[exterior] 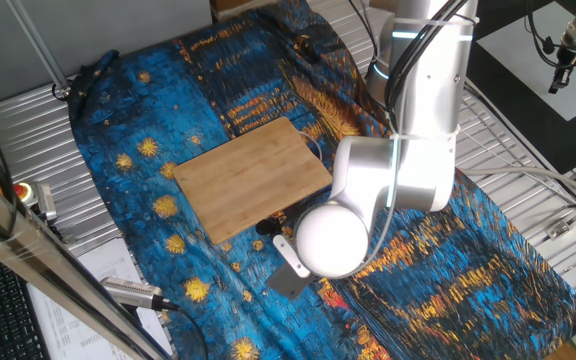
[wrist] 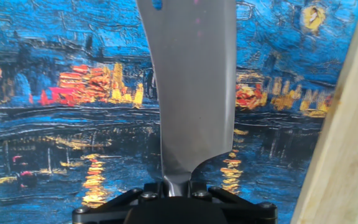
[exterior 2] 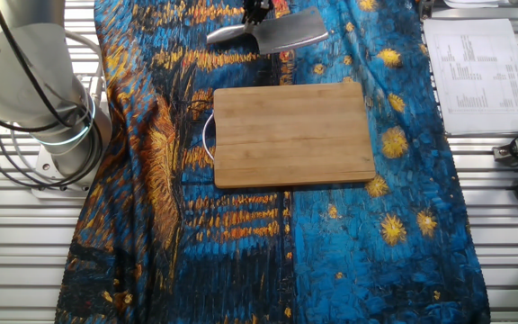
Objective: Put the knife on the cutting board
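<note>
The knife (wrist: 194, 93), a small metal cleaver with a broad dull-grey blade, is clamped at the base of its blade in my gripper (wrist: 178, 186). The blade points away from the hand camera over the blue painted cloth. In the other fixed view the knife (exterior 2: 286, 30) is just beyond the far edge of the cutting board (exterior 2: 293, 133), with my gripper (exterior 2: 257, 13) above it and the shiny handle sticking out to the left. The light-tan bamboo cutting board (exterior: 253, 178) lies flat on the cloth; its edge shows in the hand view (wrist: 347, 143). In one fixed view the arm hides most of the knife (exterior: 288, 282).
The blue and orange cloth (exterior 2: 331, 234) covers a slatted metal table. A silver-and-black cylindrical tool with a cable (exterior: 133, 292) lies at the cloth's edge, near printed paper (exterior 2: 475, 63). The arm's base (exterior 2: 48, 108) stands beside the board. A metal loop (exterior 2: 209, 135) handle is attached to the board's edge.
</note>
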You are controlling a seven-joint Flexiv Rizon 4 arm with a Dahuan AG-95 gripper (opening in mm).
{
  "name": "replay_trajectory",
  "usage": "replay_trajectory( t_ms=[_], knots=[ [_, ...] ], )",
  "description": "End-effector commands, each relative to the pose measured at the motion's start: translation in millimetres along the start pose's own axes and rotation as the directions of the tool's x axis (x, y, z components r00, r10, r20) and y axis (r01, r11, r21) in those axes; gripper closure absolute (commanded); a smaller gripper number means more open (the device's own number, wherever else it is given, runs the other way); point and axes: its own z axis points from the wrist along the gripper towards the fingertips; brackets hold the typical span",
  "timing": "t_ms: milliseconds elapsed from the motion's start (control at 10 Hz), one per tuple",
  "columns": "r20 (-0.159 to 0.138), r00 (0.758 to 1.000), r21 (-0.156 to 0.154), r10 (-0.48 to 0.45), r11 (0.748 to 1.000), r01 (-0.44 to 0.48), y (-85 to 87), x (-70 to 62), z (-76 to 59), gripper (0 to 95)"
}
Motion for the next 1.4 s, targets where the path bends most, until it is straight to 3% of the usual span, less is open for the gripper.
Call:
replay_trajectory(
  t_ms=[100,1100,1400],
  knots=[
    [0.001,1.000,-0.003,-0.002,1.000,0.002,-3.7,0.7,-1.8,95.0],
    [0.003,1.000,-0.017,-0.025,1.000,0.025,-28.2,-0.8,-18.3,95.0],
    [0.012,0.999,-0.048,-0.031,0.998,0.031,-29.6,3.0,-16.7,95.0]
  ],
)
